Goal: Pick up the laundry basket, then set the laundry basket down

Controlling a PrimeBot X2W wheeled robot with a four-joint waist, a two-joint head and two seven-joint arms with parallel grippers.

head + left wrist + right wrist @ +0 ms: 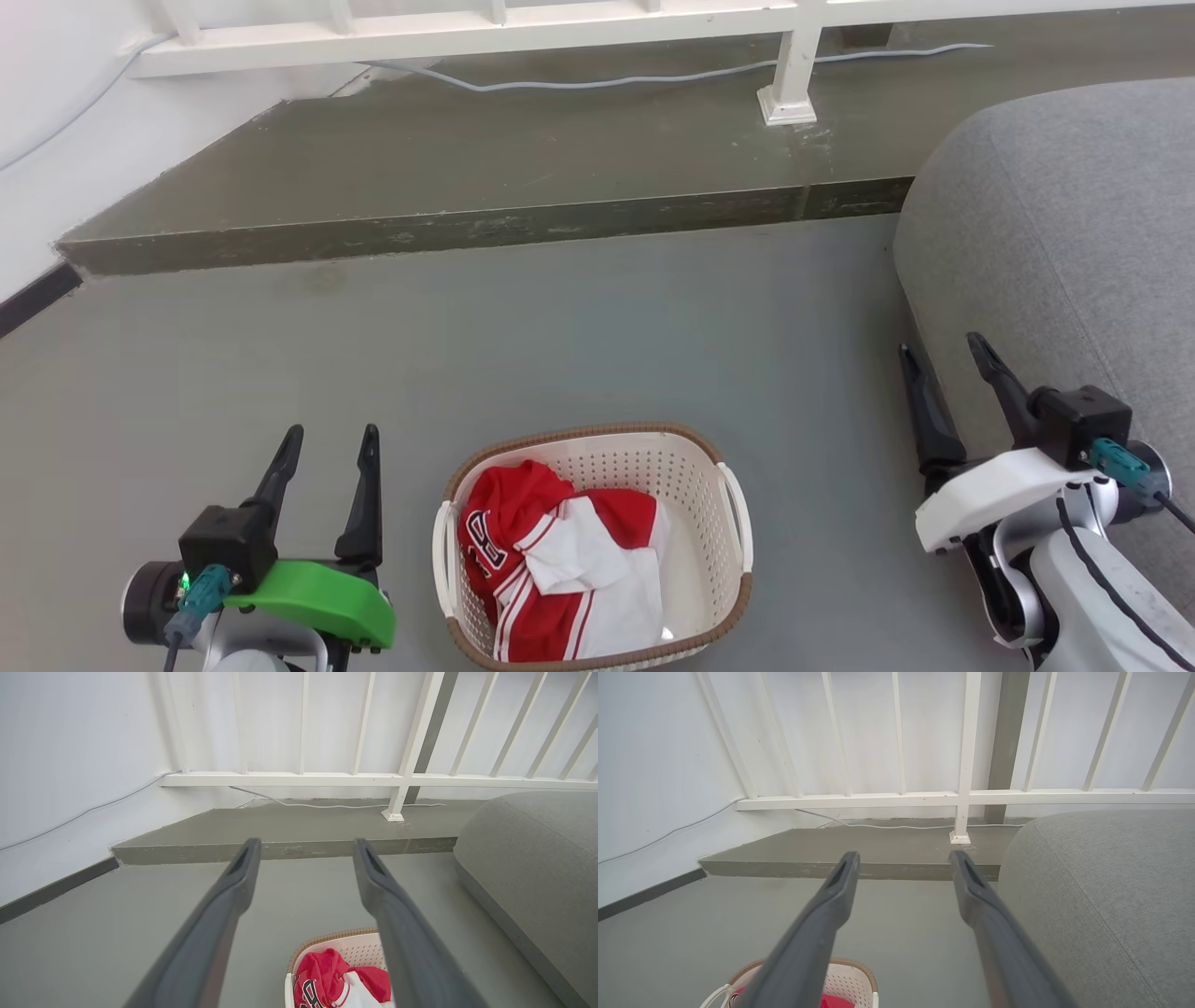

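I see the laundry basket standing on the grey floor, in the lower middle of the head view. It stands between my two grippers and touches neither of them. Its brown rim is level, and its two white handles are on its left and right sides. Inside lies a crumpled red and white shirt, which covers most of the bottom.

The left gripper is at the lower left, near the basket's left side but apart from it. Its two dark fingers point away from me and are spread, and I see the floor between them. In the left wrist view the same fingers are wide apart, and the far end of the basket with the red cloth shows low between them.

The right gripper is at the right, farther from the basket than the left one. Its fingers are also spread and close on nothing. It is just beside the grey sofa; whether it touches the fabric, I cannot tell. In the right wrist view one corner of the basket shows at the bottom, under the left finger.

Beyond the basket the floor meets a low darker step. On the step stands a white railing with one post, and a pale cable lies along it. A white wall is at the left.
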